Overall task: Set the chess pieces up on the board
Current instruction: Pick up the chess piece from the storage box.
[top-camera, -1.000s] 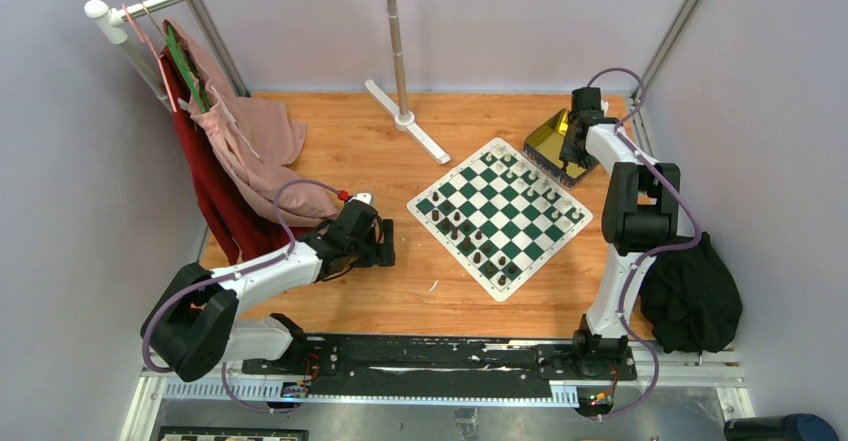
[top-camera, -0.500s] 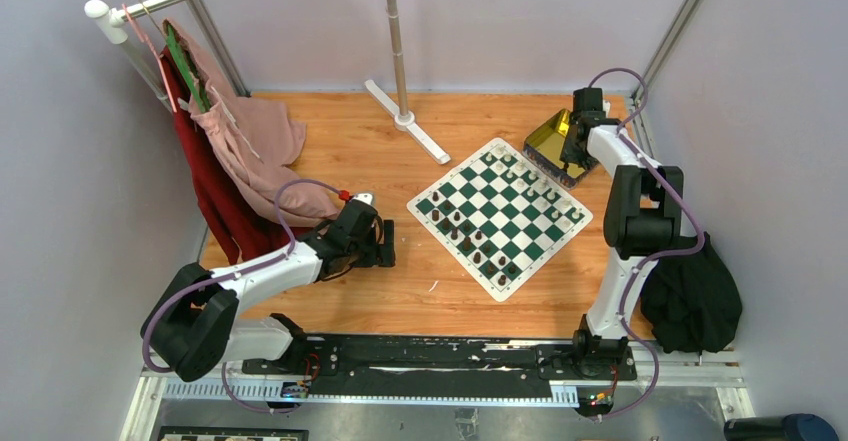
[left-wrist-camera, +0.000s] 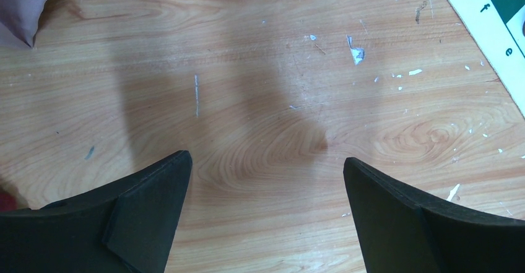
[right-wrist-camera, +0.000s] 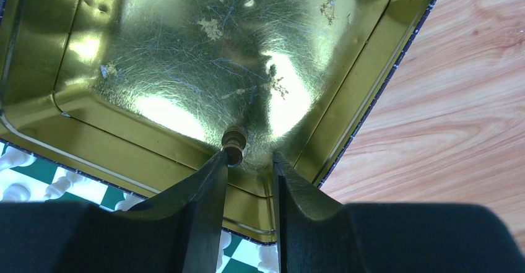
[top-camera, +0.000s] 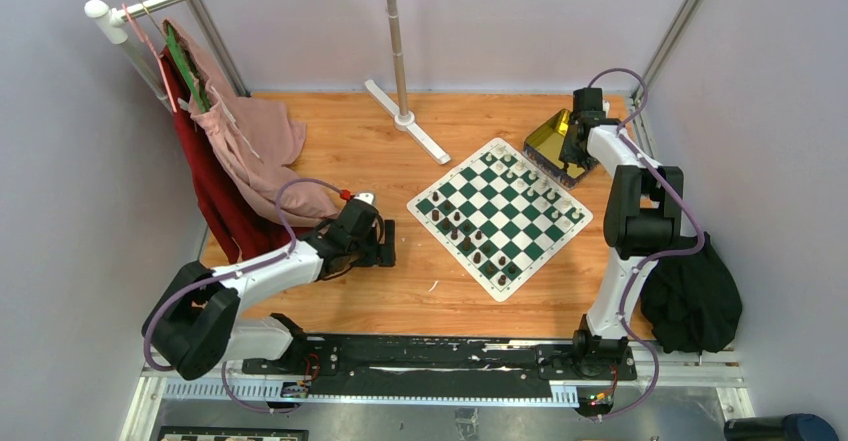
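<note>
Left gripper (left-wrist-camera: pixel 265 160): fingers wide apart, holding nothing, over the wooden bench (left-wrist-camera: pixel 260 99), left of the board (top-camera: pixel 497 204).

Board: green and white checks, lying flat, turned cornerwise to the arms.

Dark brown pieces (top-camera: pixel 457 231): upright, along its near-left side.

White pieces (top-camera: pixel 530 176): upright, along its far-right side.

Gold tin (right-wrist-camera: pixel 186 50): just beside that far-right edge.

Right gripper (right-wrist-camera: pixel 249 155): inside the tin, fingers narrowly apart, the gap empty.

Lone brown piece (right-wrist-camera: pixel 234 140): at one fingertip, rounded head toward the wrist camera; tilt unclear.

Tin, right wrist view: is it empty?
No, one brown chess piece lies in the tin, by the right gripper.
</note>
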Robot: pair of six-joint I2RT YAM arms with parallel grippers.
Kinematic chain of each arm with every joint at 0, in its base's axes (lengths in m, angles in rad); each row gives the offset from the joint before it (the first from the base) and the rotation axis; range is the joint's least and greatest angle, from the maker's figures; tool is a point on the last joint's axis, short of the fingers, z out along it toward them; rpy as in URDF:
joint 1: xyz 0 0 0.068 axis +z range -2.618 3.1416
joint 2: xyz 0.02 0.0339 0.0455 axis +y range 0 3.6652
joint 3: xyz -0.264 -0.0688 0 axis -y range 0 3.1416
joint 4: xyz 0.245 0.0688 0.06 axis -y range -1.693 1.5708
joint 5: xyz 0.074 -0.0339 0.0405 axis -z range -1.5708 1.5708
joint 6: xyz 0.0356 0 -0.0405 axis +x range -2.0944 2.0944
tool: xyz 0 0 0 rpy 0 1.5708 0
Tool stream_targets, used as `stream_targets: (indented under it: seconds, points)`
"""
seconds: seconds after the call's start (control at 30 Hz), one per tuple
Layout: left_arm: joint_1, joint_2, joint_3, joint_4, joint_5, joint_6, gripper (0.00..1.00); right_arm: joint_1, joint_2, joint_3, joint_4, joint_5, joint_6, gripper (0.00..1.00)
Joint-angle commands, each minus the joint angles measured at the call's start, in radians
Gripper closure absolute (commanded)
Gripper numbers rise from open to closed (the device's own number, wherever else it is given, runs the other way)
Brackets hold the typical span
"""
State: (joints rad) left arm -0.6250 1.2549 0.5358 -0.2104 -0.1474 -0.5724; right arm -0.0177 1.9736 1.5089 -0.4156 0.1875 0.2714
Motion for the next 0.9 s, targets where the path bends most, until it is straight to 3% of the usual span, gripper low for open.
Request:
stream_targets:
  seconds: [0.0,0.87]
  points:
    - [-0.004,0.021,0.023,0.005,0.008,0.018,0.0,0.004,-0.007,0.011,-0.023,-0.011,0.017,0.64]
    - [-0.004,0.059,0.034,0.012,0.0,0.031,0.0,0.013,0.068,0.054,-0.041,-0.024,0.022,0.64]
